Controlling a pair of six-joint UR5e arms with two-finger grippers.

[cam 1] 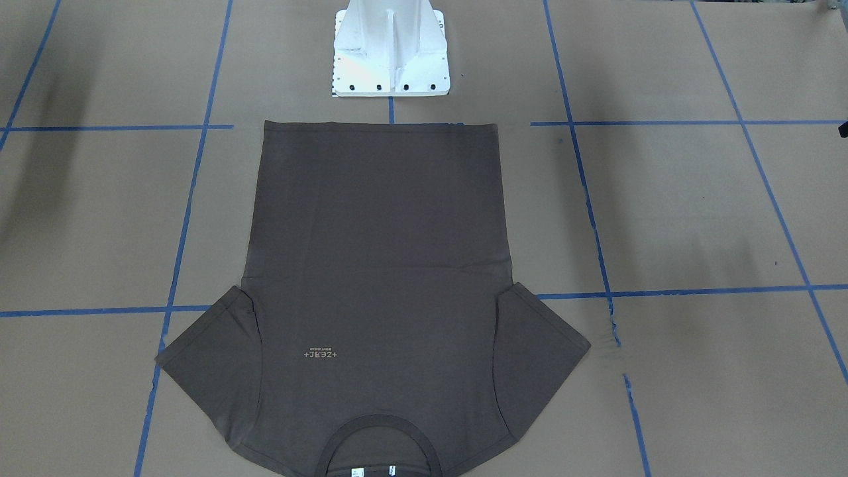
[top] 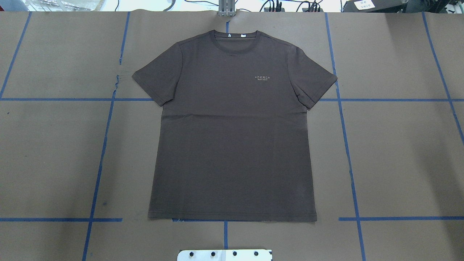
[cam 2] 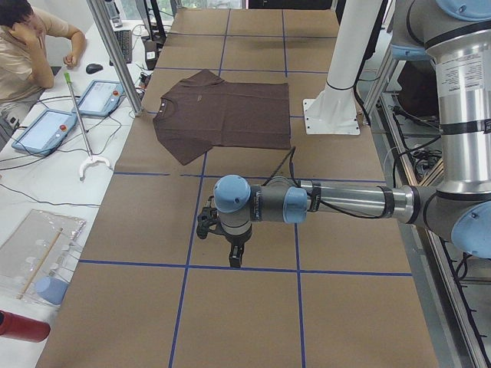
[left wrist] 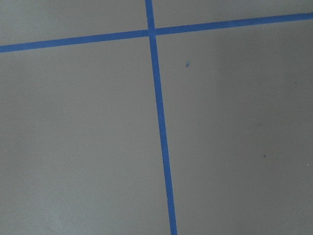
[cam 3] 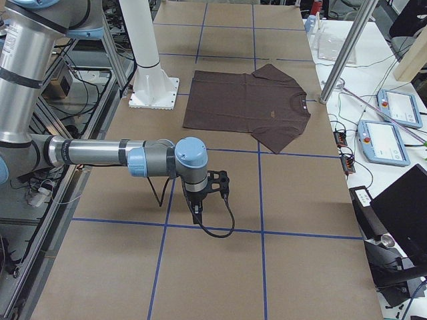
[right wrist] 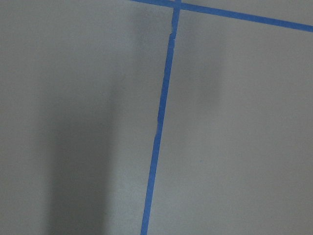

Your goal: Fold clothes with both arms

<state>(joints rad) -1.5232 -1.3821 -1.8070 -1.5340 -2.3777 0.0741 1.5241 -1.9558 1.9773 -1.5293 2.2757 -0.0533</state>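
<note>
The dark brown T-shirt [top: 232, 137] lies flat and spread out, front up, in the middle of the table, its collar [top: 235, 43] at the far side from the robot's base. It also shows in the other room views [cam 1: 377, 265] [cam 2: 230, 115] [cam 3: 247, 103]. My left arm [cam 2: 337, 201] reaches over bare table well to the shirt's left, its gripper [cam 2: 234, 253] pointing down. My right arm [cam 3: 100, 153] does the same on the opposite end, gripper [cam 3: 198, 215] down. Whether either gripper is open or shut I cannot tell. Both wrist views hold only brown paper and blue tape.
The table is covered in brown paper [top: 398, 152] with a grid of blue tape lines [top: 344, 145]. The white pedestal base [cam 1: 391, 50] stands just behind the shirt's hem. A person [cam 2: 31, 46] sits at a side desk with tablets [cam 2: 46, 130].
</note>
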